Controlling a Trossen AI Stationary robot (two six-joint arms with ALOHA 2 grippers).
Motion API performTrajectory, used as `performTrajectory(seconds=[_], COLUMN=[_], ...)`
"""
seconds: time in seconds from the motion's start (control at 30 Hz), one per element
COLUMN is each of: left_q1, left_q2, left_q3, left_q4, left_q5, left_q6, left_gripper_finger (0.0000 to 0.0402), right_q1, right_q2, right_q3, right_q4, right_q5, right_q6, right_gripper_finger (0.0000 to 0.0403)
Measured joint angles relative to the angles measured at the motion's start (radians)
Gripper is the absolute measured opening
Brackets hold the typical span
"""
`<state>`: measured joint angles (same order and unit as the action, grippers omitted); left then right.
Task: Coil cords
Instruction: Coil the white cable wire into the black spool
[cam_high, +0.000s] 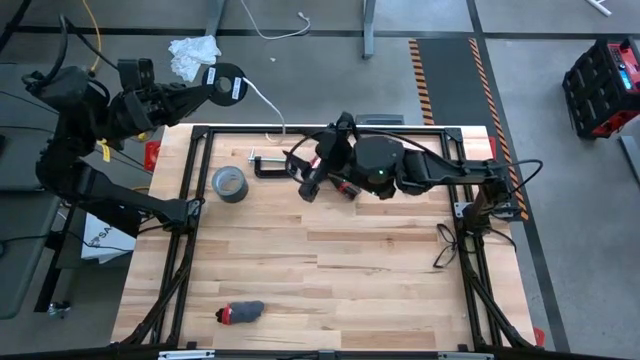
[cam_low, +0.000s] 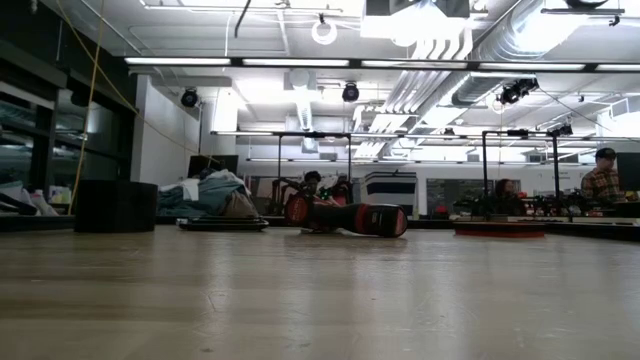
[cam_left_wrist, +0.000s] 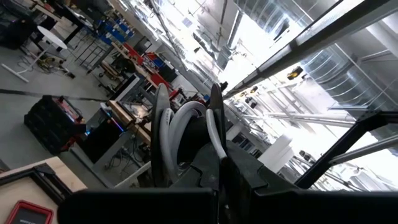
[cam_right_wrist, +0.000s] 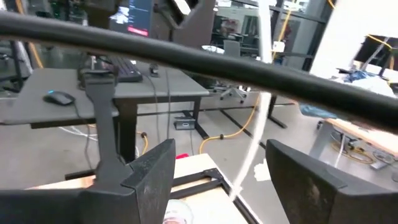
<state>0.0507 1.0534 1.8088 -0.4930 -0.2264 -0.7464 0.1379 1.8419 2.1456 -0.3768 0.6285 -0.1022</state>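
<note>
Wooden table (cam_high: 330, 280): pale planks inside a black frame.
Right gripper (cam_high: 308, 187): raised over the table's far edge, near the clamp; fingers (cam_right_wrist: 152, 171) spread wide, white cable passing between them, nothing gripped.
Left gripper (cam_high: 222, 86): raised beyond the table's far left corner, closed on the rim of the white cable's spool; black disc (cam_high: 228, 87) at its tip.
Cable run (cam_high: 262, 100): disc to far table edge.
Tape roll (cam_high: 229, 184): grey, far left.
Clamp (cam_high: 266, 164): beside the roll.
Dark bundle (cam_high: 241, 313): near edge.
</note>
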Motion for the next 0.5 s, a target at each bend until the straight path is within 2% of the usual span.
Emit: performTrajectory(seconds=[0.37,0.5], left_q1=[0.000,0.000], left_q2=[0.000,0.000], left_q3=[0.000,0.000], left_q4=[0.045,0.048], left_q5=[0.006,0.007], left_q6=[0.008,0.011], left_gripper_finger=[0.0000,0.0000], right_q1=[-0.079,-0.096], right_q2=[0.023,0.033], right_q3=[0.000,0.000], right_q4=[-0.047,-0.073], right_q5=[-0.040,-0.088], right_q6=[0.090,0.115], right_gripper_finger=[0.0243,0.0235])
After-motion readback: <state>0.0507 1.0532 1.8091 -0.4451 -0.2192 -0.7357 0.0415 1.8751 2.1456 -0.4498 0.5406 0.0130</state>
